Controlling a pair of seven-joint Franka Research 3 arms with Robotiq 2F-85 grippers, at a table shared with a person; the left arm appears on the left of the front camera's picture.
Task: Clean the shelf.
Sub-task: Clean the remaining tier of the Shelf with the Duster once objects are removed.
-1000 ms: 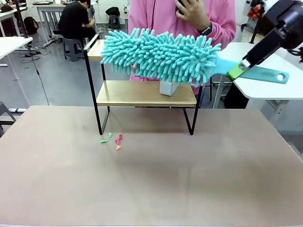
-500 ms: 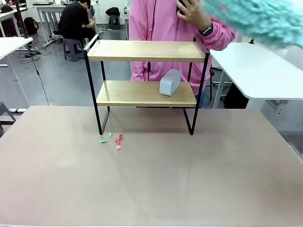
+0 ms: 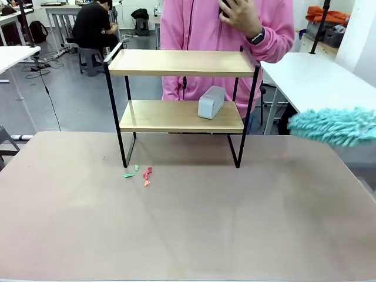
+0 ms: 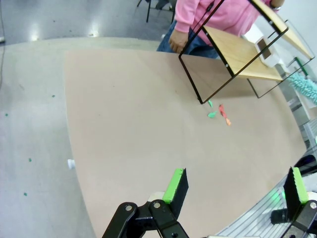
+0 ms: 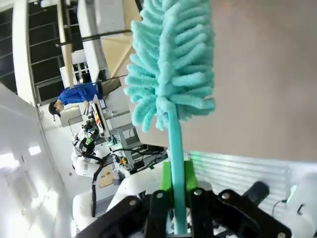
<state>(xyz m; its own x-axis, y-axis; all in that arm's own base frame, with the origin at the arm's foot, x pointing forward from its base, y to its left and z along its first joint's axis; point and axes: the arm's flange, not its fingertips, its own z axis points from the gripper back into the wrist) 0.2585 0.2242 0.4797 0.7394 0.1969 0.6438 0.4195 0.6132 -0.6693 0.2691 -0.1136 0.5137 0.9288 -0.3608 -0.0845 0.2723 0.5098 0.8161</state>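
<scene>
A pinkish-beige tabletop [image 3: 188,223] sits in a workroom with white tables [image 3: 317,82] and a grey floor [image 3: 76,106]. The two-tier light-wood shelf [image 3: 182,63] on a thin black frame stands upright near its far edge, long axis left to right, open front facing the robot. The left hand [image 4: 236,182] hangs with fingers apart; the right hand [image 5: 177,181] clamps a fluffy turquoise duster [image 3: 335,126] by its handle.

Brown bench [image 3: 235,223]: shelf [image 3: 182,63] stands near far edge, grey box [image 3: 211,102] on its lower board; coloured scraps [image 3: 141,173] beside front-left leg.
</scene>
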